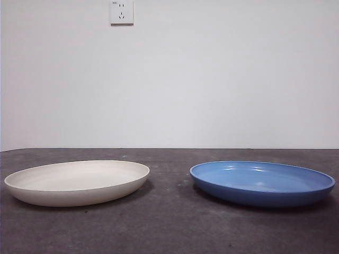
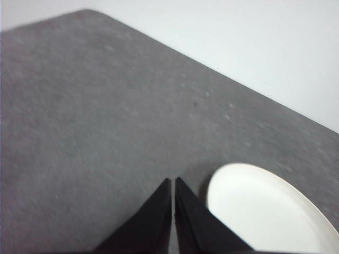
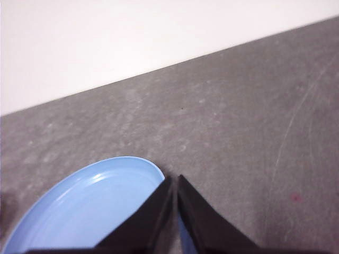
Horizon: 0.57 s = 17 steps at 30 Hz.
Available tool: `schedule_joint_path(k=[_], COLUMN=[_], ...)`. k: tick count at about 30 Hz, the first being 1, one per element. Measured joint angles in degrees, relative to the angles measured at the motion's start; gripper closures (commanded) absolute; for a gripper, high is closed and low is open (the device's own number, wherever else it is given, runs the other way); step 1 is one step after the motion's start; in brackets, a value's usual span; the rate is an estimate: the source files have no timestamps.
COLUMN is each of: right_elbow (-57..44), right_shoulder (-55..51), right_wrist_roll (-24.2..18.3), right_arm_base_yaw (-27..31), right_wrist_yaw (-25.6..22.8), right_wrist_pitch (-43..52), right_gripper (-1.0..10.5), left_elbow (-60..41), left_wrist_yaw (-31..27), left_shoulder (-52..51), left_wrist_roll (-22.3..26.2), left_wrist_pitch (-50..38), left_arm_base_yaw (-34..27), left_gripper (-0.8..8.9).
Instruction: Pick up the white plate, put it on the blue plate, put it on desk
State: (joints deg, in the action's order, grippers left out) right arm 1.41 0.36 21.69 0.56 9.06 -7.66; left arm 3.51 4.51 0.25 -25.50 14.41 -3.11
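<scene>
The white plate [image 1: 77, 182] rests flat on the dark grey desk [image 1: 169, 227] at the left of the front view. To its right, apart from it, lies the blue plate [image 1: 261, 182]. No arm shows in the front view. In the left wrist view my left gripper [image 2: 173, 182] is shut, its jaws together high over the desk [image 2: 95, 116] beside the white plate [image 2: 265, 211]. My right gripper [image 3: 174, 181] is shut too, hanging above the rim of the blue plate [image 3: 90, 206]. Neither gripper holds anything.
A white wall [image 1: 212, 74] with a power socket [image 1: 121, 11] rises behind the desk's far edge. Bare desk surface lies between the two plates and in front of them.
</scene>
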Motion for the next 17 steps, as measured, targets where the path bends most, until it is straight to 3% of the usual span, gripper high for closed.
schedule_joint_path(k=[10, 17], right_elbow=[14.19, 27.15], right_shoulder=[0.85, 7.04], right_wrist_roll=[2.16, -2.29], right_arm_base_yaw=[0.0, 0.0], right_wrist_yaw=[0.0, 1.46], right_wrist_pitch=[-7.93, -18.23], right_gripper=[9.4, 9.4], left_elbow=[11.56, 24.02], left_wrist_yaw=[3.37, 5.31], left_shoulder=[2.43, 10.38], left_wrist_roll=[-2.47, 1.4], left_wrist_pitch=[4.96, 12.83], left_arm_base_yaw=[0.0, -0.02], left_gripper=[8.03, 8.03])
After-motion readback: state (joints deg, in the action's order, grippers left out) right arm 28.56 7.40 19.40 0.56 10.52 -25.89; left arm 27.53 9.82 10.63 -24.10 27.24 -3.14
